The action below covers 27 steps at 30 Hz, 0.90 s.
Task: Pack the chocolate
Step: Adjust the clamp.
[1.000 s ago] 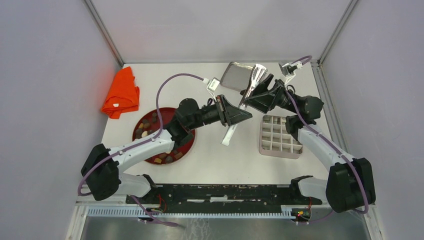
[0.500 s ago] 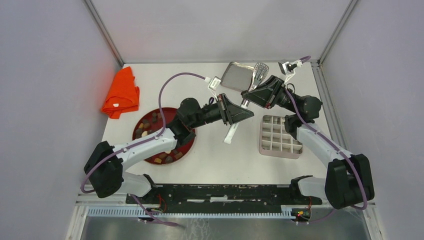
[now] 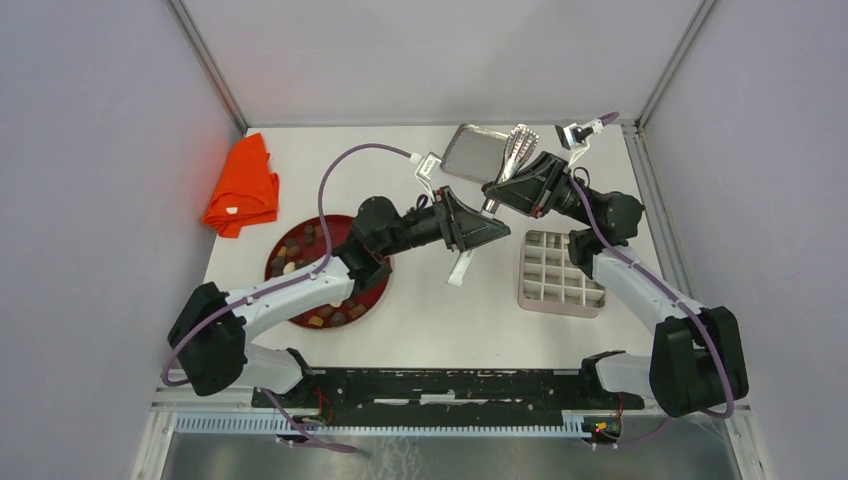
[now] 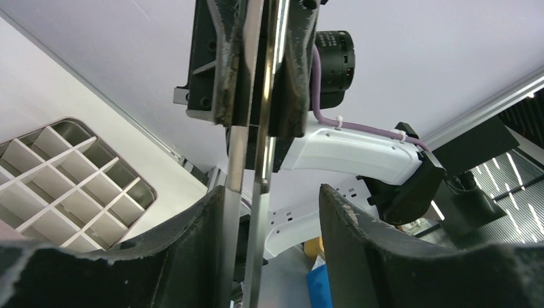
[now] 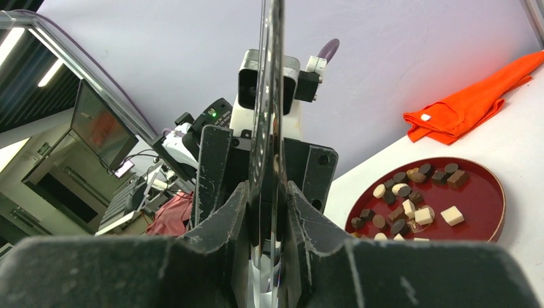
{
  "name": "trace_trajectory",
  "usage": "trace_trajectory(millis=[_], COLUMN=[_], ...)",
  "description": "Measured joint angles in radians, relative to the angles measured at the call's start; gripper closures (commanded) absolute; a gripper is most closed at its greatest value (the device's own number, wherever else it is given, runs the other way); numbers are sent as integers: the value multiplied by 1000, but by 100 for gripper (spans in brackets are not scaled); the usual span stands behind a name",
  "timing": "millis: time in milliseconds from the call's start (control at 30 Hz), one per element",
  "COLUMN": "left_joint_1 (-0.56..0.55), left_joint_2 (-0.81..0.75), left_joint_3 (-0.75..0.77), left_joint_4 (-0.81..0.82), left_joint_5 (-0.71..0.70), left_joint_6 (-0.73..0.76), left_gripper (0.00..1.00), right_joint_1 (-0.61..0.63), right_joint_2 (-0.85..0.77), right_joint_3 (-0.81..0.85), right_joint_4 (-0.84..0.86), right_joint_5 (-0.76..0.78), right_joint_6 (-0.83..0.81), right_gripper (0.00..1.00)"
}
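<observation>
Handing over: tongs (image 3: 460, 268) pass from one arm to the other in mid-air; we judge this a tool hand-off before any piece is packed.
Right gripper (image 5: 266, 212): jaws clamped on the tongs' blades, which are pressed together.
Left gripper (image 3: 493, 232): jaws apart with the tongs between them and not pinched. We cannot tell whether one blade touches a finger.
Chocolate (image 5: 410, 205): all loose on the red plate (image 5: 491, 192), well behind the left gripper, facing the right.
Tray (image 3: 560, 272): just below the right gripper, with no pieces visible in its cells.
Next move (our judgement): left closes on the tongs again, then right opens.
</observation>
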Motion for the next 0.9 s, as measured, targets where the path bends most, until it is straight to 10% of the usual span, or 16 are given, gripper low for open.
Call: trace_trajectory(millis=[400,500,633,900], left_joint_1=[0,0,2,0], left_joint_2=[-4,-4,-1,0], left_joint_3=[0,0,0,0], left_joint_4=[14,11,8,-18], left_joint_5=[11,10,11,8], left_joint_6=[0,1,16,18], left_gripper=[52,78,86,81], right_joint_1=[0,0,1,1], right_joint_2=[2,2,5,13], right_joint_3=[0,0,-2,-2], right_joint_4=[29,32,36,44], right_joint_5=[0,1,0,-12], right_joint_6=[13,23,46,34], right_gripper=[80,79,75,34])
